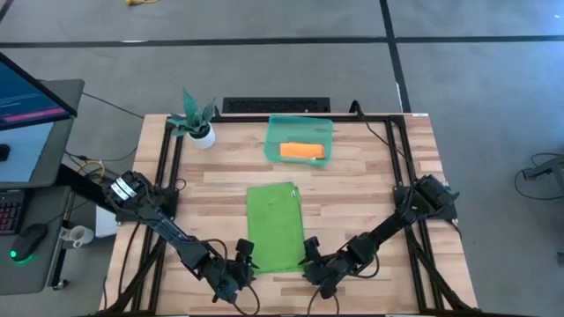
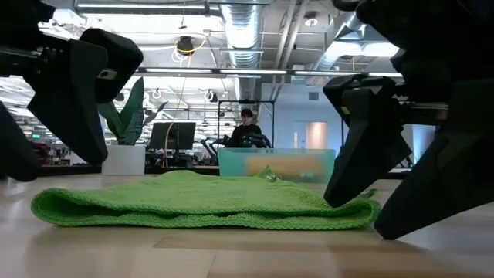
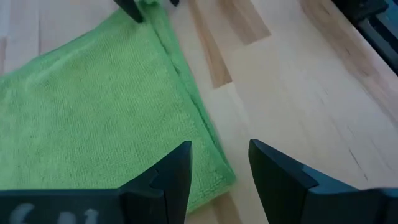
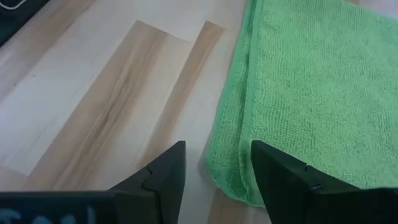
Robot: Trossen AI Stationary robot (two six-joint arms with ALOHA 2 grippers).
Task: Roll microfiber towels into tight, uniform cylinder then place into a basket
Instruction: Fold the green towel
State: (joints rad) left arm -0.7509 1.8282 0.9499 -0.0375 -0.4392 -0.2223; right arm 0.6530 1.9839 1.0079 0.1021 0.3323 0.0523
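1. The basket (image 1: 300, 129), a shallow translucent teal bin, is found at the far middle of the wooden table (image 1: 370, 189). One item is seen inside it: the orange towel (image 1: 302, 151), lying toward the basket's near side. From the high view it appears as a short, compact bundle; whether it is properly rolled or merely folded cannot be determined at that range.
2. In the low view the basket (image 2: 276, 164) is seen behind the green towel, with an orange shape visible through its wall.
3. The green towel (image 1: 275, 227) is laid flat on the table, slightly apart from the basket and on the near side of it. It is folded into a long rectangle; doubled edges are seen in both wrist views (image 3: 93, 112) (image 4: 311, 93).
4. The left gripper (image 1: 244, 261) is positioned low at the towel's near left corner. Its fingers (image 3: 171, 180) stand apart with a moderate gap, the corner of the cloth lying just ahead of them; nothing is held.
5. The right gripper (image 1: 312, 262) is positioned low at the near right corner. Its fingers (image 4: 165, 180) are likewise parted, with the towel's folded edge just ahead of the gap; no grip is observed.
6. A small plant in a white pot (image 1: 199, 123) is noted at the far left corner of the table, well apart from the basket.
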